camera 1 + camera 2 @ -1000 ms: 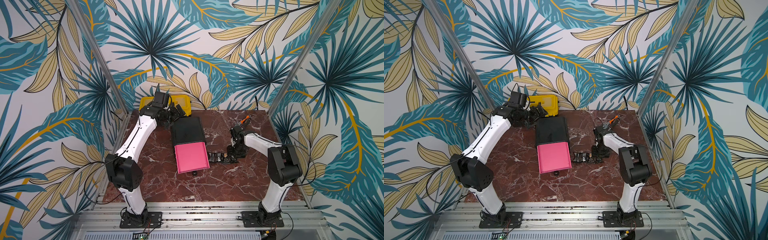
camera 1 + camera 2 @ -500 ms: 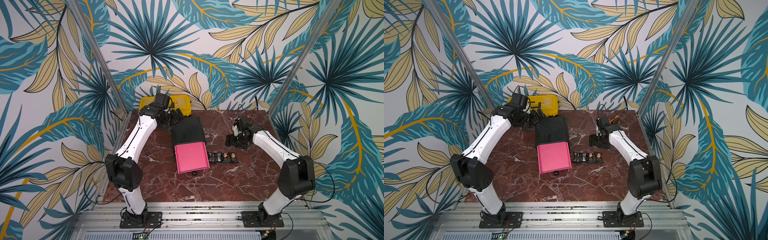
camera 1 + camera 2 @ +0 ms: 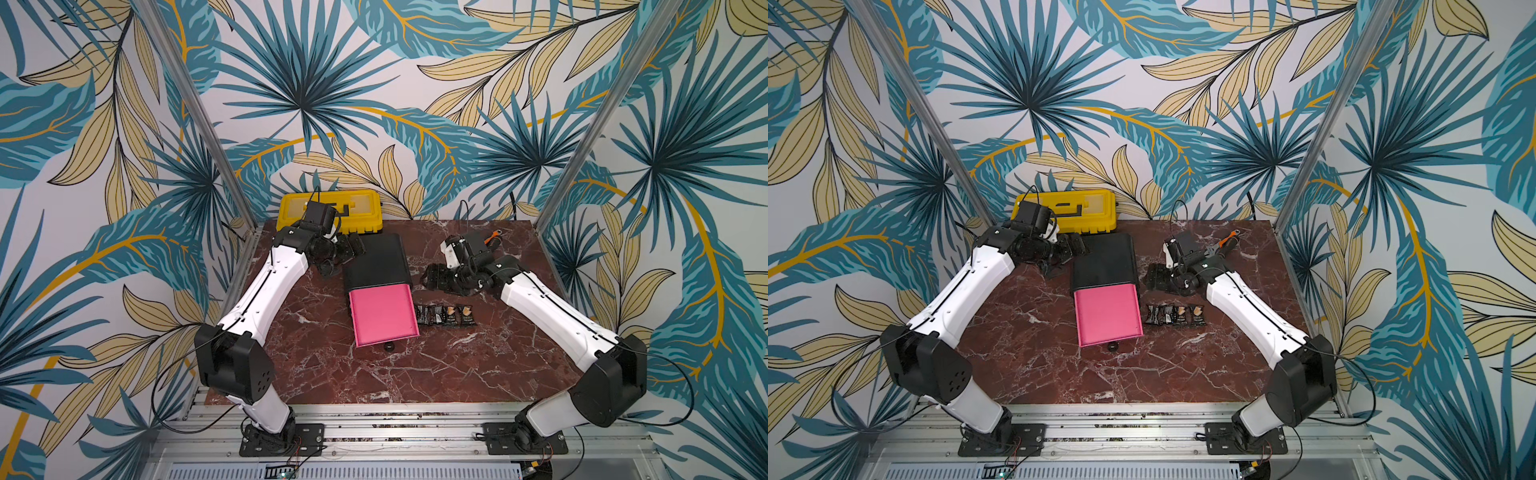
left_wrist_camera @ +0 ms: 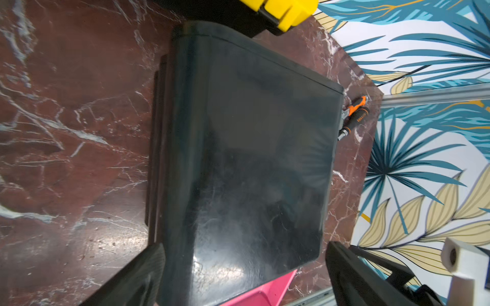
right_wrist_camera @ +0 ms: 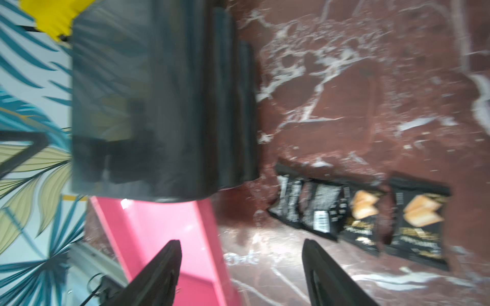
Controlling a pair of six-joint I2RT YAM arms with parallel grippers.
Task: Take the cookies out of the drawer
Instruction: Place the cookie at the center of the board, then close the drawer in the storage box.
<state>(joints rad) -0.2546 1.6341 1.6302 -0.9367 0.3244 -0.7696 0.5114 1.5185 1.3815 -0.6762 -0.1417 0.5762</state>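
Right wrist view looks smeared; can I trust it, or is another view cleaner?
Right wrist view: motion-blurred, though four black packets are recognisable. Left wrist view: sharper, glare on the black drawer case. Both top views: crisp, evenly lit.

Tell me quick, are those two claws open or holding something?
Left gripper: open, holding nothing.
Right gripper: open, holding nothing.

Nothing can be read: print and a barcode (image 5: 320, 220) on the black cookies (image 5: 416, 225) are blurred, and lettering on the pliers handle (image 4: 358, 118) is too small.
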